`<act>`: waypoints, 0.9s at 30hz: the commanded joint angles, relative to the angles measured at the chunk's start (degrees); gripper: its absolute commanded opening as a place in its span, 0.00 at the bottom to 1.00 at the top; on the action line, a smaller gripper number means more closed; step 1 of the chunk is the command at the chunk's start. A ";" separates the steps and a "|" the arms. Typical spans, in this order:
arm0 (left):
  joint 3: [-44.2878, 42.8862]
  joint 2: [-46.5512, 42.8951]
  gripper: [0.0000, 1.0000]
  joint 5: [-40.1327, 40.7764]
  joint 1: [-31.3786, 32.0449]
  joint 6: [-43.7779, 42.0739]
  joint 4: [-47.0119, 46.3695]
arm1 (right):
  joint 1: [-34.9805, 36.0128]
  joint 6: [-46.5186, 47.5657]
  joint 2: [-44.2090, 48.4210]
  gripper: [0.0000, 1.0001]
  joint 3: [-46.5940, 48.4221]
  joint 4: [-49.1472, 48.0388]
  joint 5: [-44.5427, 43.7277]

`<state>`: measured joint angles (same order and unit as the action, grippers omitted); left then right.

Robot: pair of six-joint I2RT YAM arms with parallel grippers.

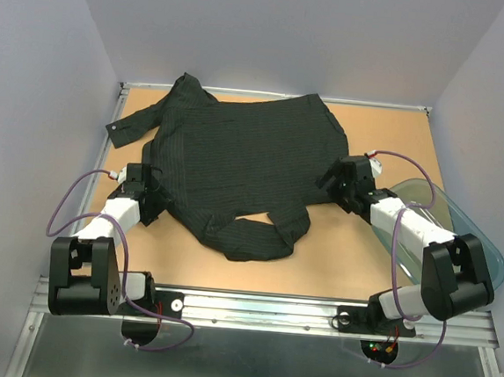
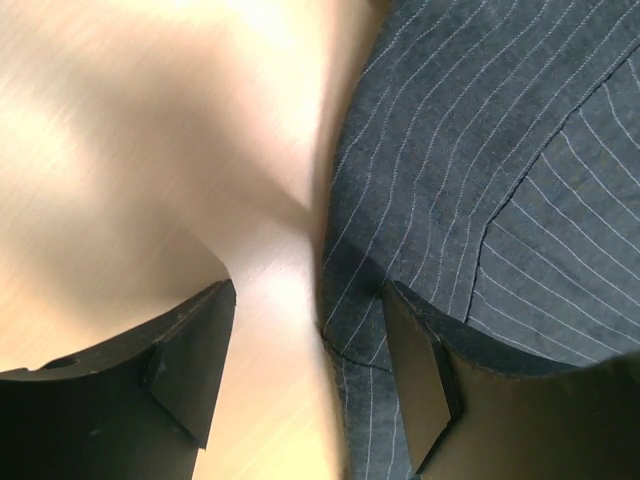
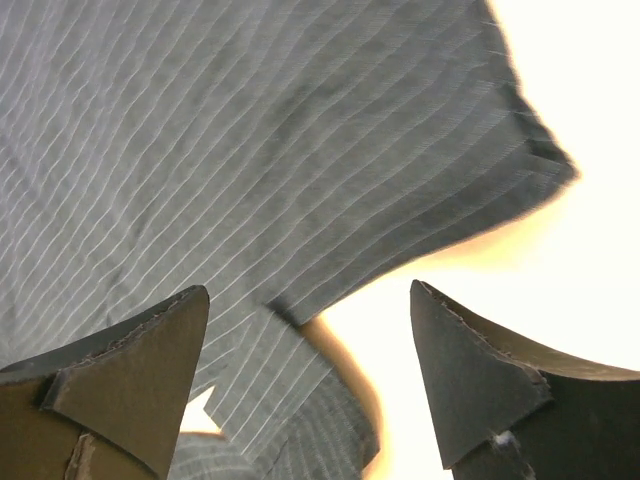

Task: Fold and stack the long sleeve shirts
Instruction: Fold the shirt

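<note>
One long sleeve shirt (image 1: 245, 161), black with fine pale pinstripes, lies spread on the wooden table (image 1: 361, 251). One sleeve (image 1: 129, 127) reaches to the far left, and the other sleeve (image 1: 261, 232) lies bent across the near side. My left gripper (image 1: 150, 188) stands open at the shirt's left edge. In the left wrist view the shirt's edge (image 2: 370, 330) runs between the left gripper (image 2: 310, 370) fingers, unpinched. My right gripper (image 1: 336, 183) is open at the shirt's right side. Hem and sleeve cloth (image 3: 280, 380) lie below the right gripper (image 3: 310, 375).
A clear bluish plastic bin (image 1: 464, 234) lies at the table's right edge, under the right arm. A metal rail (image 1: 268, 306) runs along the near edge between the arm bases. White walls close in the table on the left, right and back.
</note>
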<state>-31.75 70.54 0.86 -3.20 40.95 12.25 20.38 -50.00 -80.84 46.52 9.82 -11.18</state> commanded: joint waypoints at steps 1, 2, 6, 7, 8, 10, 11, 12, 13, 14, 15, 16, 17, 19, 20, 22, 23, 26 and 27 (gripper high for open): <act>0.81 2.31 0.72 -0.51 0.92 -1.13 -0.73 | -1.04 -5.37 1.12 0.85 -3.01 -0.77 -4.98; 0.90 2.67 0.71 -0.51 0.92 -1.31 -1.17 | -1.13 -5.55 0.77 0.85 -3.19 -0.77 -5.95; 0.46 4.86 0.69 -2.18 1.27 -1.93 -1.62 | -2.10 -6.86 -2.39 0.84 -2.40 -0.77 -5.78; 0.37 5.30 0.69 -2.27 1.36 -2.01 -1.70 | -2.10 -8.09 -2.83 0.84 -2.23 -0.77 -5.26; 0.28 5.13 0.67 -2.27 1.44 -2.10 -1.70 | -2.10 -8.79 -3.79 0.84 -1.96 -0.77 -5.17; 0.37 5.13 0.66 -2.36 1.79 -2.10 -1.62 | -2.19 -10.47 -4.68 0.84 -1.79 -0.77 -5.52; 0.37 5.04 0.66 -2.44 1.88 -2.10 -1.62 | -2.10 -10.91 -5.20 0.83 -1.61 -0.77 -5.78; 0.54 4.96 0.64 -2.62 2.06 -2.10 -1.53 | -2.10 -11.52 -5.99 0.82 -1.44 -0.77 -5.78; 0.55 4.87 0.63 -2.62 2.06 -2.01 -1.53 | -2.10 -11.87 -6.35 0.81 -1.35 -0.77 -5.52; 0.63 4.78 0.63 -2.53 2.41 -2.01 -1.44 | -2.10 -12.14 -6.52 0.80 -1.52 -0.77 -5.43; 0.72 4.69 0.62 -2.45 2.59 -2.01 -1.18 | -2.10 -12.40 -6.61 0.80 -1.78 -0.77 -5.34; 0.90 4.60 0.61 -2.36 2.85 -2.01 -1.09 | -2.10 -13.01 -6.44 0.79 -2.13 -0.77 -5.52; 0.98 4.60 0.60 -2.27 3.02 -2.01 -1.00 | -2.10 -13.19 -6.26 0.78 -2.40 -0.77 -5.95; 1.25 4.43 0.55 -2.09 3.03 -1.84 -0.91 | -2.19 -13.28 -6.26 0.74 -2.93 -0.77 -7.62; 1.25 4.51 0.50 -2.01 3.03 -1.84 -1.00 | -2.19 -13.11 -6.52 0.73 -2.93 -0.77 -8.15; 0.99 4.69 0.42 -1.83 3.03 -1.84 -0.91 | -2.36 -12.76 -7.40 0.68 -2.93 -0.77 -8.94; 0.90 4.78 0.35 -1.83 3.03 -1.84 -0.83 | -2.36 -12.67 -7.67 0.65 -2.84 -0.86 -9.12; 0.63 4.43 0.24 -1.31 4.59 -1.75 -0.39 | -2.36 -12.49 -8.89 0.58 -2.58 -0.77 -9.12; 0.63 4.08 0.22 -1.30 4.61 -1.75 -0.21 | -2.54 -12.41 -9.42 0.55 -2.40 -0.77 -9.30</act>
<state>-32.23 74.52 -0.62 -0.08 39.44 8.29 18.35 -61.82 -88.71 44.40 9.80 -17.65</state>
